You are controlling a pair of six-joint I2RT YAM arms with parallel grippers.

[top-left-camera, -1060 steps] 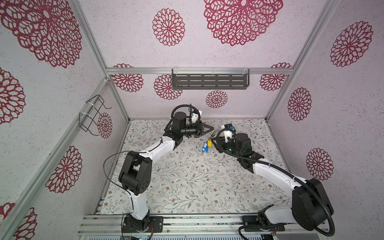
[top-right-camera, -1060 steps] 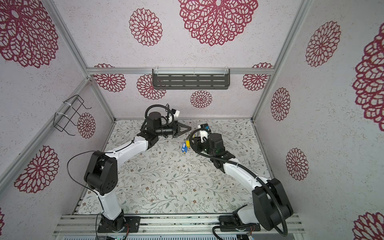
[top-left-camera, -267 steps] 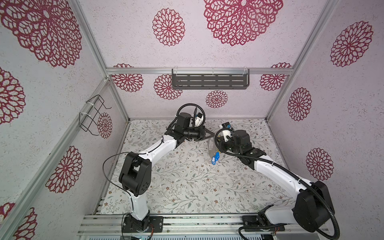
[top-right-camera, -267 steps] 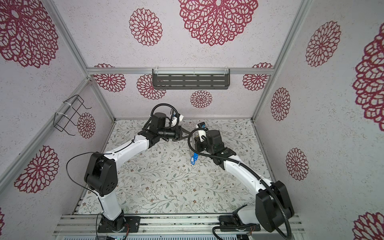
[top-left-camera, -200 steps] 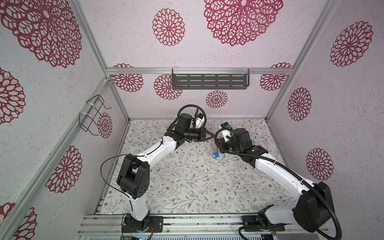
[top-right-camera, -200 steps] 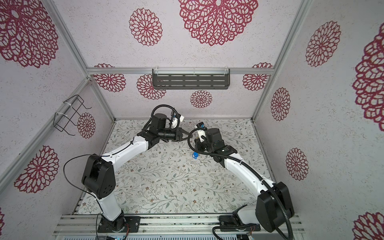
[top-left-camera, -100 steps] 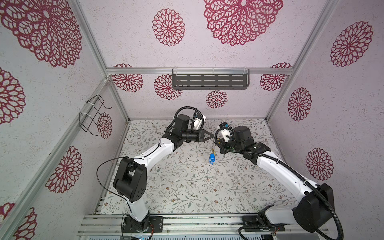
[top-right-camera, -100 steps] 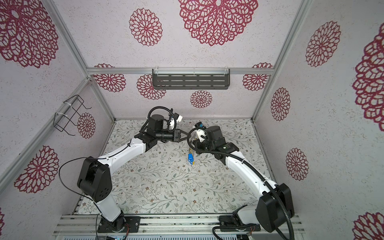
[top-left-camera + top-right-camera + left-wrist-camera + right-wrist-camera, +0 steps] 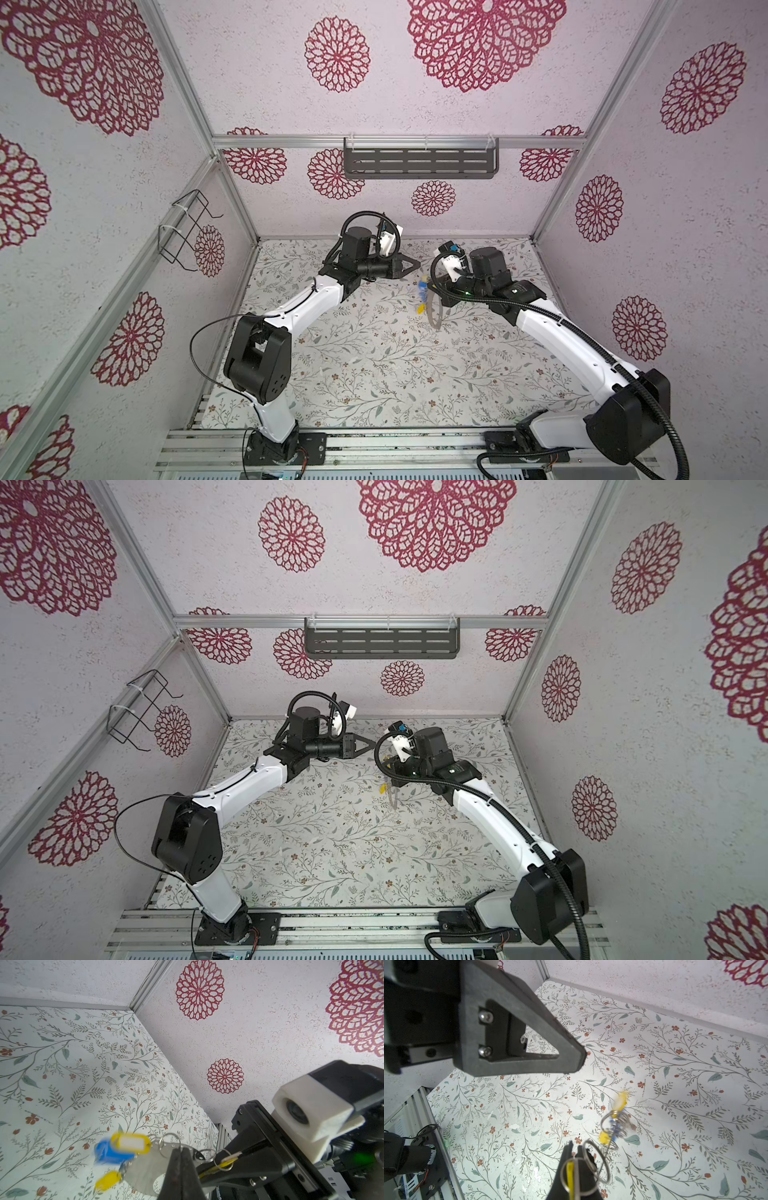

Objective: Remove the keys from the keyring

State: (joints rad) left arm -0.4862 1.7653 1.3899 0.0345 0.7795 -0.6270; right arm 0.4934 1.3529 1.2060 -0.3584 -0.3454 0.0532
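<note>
Yellow plastic, seen edge-on, sits between the pads of my right gripper (image 9: 574, 1153): its jaws are pressed onto one narrow yellow key tag (image 9: 570, 1174), and a thin wire loop (image 9: 596, 1161) hangs at the fingertips beside that tag. From this pinch the rest of the bunch hangs over the white floral-printed tabletop (image 9: 374, 365). It includes a yellow oblong tag with a white label window (image 9: 131, 1142), a blue plastic tag (image 9: 110, 1154) partly covered by it, and another small yellow tag (image 9: 108, 1180), all blurred in both wrist views. The big flat grey-brown keyring (image 9: 143, 1169) hangs with them, the tags' little metal loops crowded along its band. In both top views it shows nearly edge-on, as a thin arc at about 5 o'clock from the tags. Taking the middle of the tabletop as the dial's centre, the bunch is out at roughly 1 o'clock. My left gripper (image 9: 414, 265) has its fingers pressed together on nothing. It points toward 3 o'clock, its tip near the bunch, at 12 o'clock from it and not touching. I cannot tell how many tags are threaded on the ring, nor whether its lowest edge meets the tabletop.
</note>
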